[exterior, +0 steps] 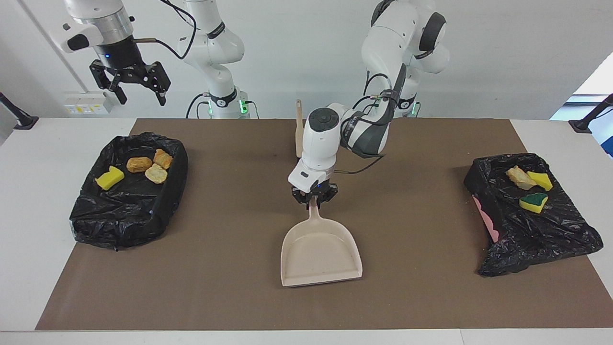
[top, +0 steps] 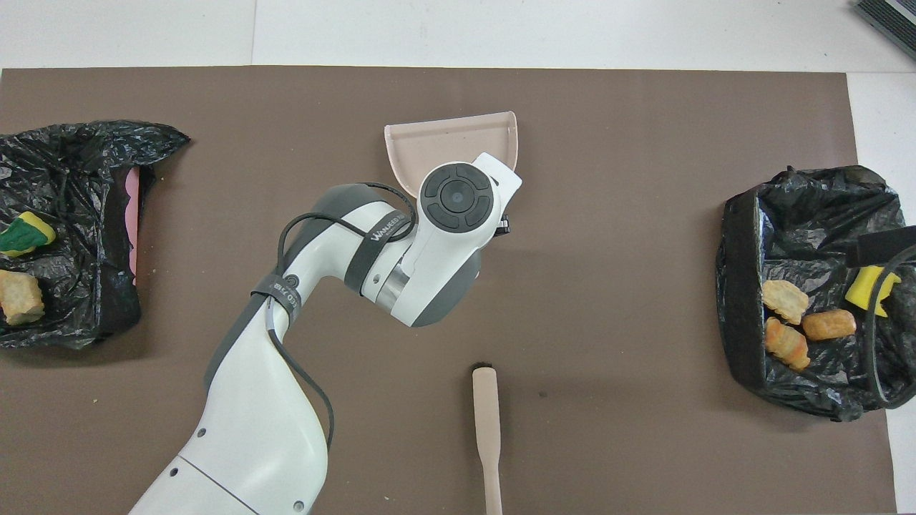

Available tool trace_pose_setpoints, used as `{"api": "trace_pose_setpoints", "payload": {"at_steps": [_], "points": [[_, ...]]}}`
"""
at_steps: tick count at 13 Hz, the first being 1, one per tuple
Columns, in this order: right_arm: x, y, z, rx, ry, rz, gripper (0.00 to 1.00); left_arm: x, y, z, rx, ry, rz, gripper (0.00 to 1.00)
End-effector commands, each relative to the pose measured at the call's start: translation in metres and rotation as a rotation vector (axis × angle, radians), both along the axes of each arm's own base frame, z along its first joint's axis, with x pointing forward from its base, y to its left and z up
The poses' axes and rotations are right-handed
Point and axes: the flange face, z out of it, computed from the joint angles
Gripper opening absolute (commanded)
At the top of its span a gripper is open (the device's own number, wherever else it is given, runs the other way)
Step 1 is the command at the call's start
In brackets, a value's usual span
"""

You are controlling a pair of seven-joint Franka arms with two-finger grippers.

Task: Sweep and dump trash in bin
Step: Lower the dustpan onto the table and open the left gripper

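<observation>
My left gripper (exterior: 313, 199) is shut on the handle of the beige dustpan (exterior: 320, 256), which is held low over the brown mat near its middle; the wrist hides the gripper from above, where only the dustpan (top: 444, 139) shows. The pan is empty. Trash sits in two black-lined bins. The bin (exterior: 119, 211) at the right arm's end holds a yellow sponge (exterior: 109, 178) and three bread chunks (exterior: 139, 165). The bin (exterior: 527, 230) at the left arm's end holds a bread chunk (exterior: 520, 177), a yellow sponge (exterior: 541, 180) and a green-backed sponge (exterior: 533, 202). My right gripper (exterior: 141, 98) hangs open, high above its bin.
The beige brush (top: 485, 422) lies on the mat nearer to the robots than the dustpan, bristles toward the pan. A pink edge (exterior: 481, 211) shows under the slumped bag at the left arm's end. The brown mat (exterior: 230, 287) covers most of the white table.
</observation>
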Motion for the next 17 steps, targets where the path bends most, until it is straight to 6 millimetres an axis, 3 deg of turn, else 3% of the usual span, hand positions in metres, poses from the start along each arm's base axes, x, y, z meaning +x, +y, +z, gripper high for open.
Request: {"api": "trace_pose_setpoints", "payload": {"at_steps": [1,2,3,5,6,9,10,11,12,13,15,17], "points": [[-0.004,-0.001,0.006,0.010,-0.012,0.020,1.00,0.004,-0.010,0.005,-0.022,-0.017,0.029,0.00],[-0.004,-0.001,0.006,0.010,-0.010,0.020,1.00,0.004,-0.011,0.005,-0.031,-0.010,0.034,0.00],[-0.004,-0.002,0.006,0.009,-0.010,0.018,1.00,0.004,-0.010,0.004,-0.047,0.004,0.046,0.07],[-0.006,-0.003,0.004,0.011,0.005,0.024,1.00,0.002,-0.012,0.007,-0.069,0.011,0.055,0.30],[-0.008,-0.004,0.003,0.013,0.020,0.023,1.00,0.002,-0.013,0.006,-0.069,0.011,0.053,0.37],[-0.014,-0.001,0.004,0.064,0.038,0.026,1.00,0.000,-0.009,0.005,-0.052,0.020,0.053,0.41],[-0.014,-0.002,0.005,0.061,0.029,0.018,1.00,0.001,-0.008,0.004,-0.046,0.023,0.053,0.48],[-0.014,-0.003,0.007,0.056,0.023,0.014,1.00,0.003,-0.004,0.003,-0.035,0.025,0.060,0.62],[-0.015,-0.004,0.008,0.058,0.024,0.013,1.00,0.005,0.000,0.004,-0.019,0.018,0.057,0.90],[-0.016,-0.002,0.010,0.058,0.020,0.016,1.00,0.009,0.008,0.012,0.000,-0.005,0.049,1.00],[-0.015,0.003,0.009,0.061,0.020,0.025,1.00,0.004,0.026,0.038,-0.006,-0.020,0.042,1.00],[-0.015,0.002,0.010,0.062,0.018,0.023,1.00,0.013,0.070,0.070,-0.008,-0.032,0.047,1.00]]}}
